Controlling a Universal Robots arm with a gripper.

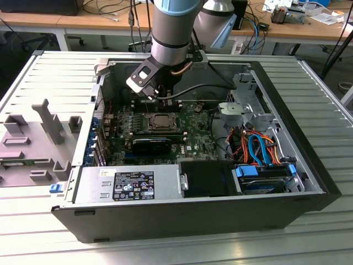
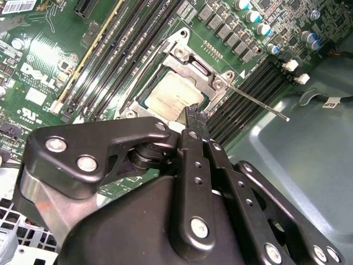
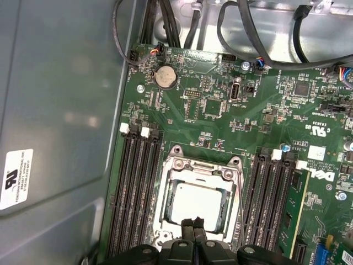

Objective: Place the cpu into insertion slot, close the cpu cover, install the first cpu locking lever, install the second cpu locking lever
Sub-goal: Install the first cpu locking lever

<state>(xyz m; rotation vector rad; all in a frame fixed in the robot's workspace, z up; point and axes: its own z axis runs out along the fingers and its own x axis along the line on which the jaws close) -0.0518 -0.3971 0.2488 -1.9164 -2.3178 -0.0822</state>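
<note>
Saw the small square silver-grey cpu (image 3: 196,205) seated in the dark square insertion slot (image 3: 171,199), with the thin silvery windowed cpu cover (image 3: 198,168) lying flat over it. Found the black gripper (image 3: 193,222) with fingers pressed together, tips over the cover's edge, and 1 thin steel locking lever (image 2: 256,102) jutting out beside.
</note>
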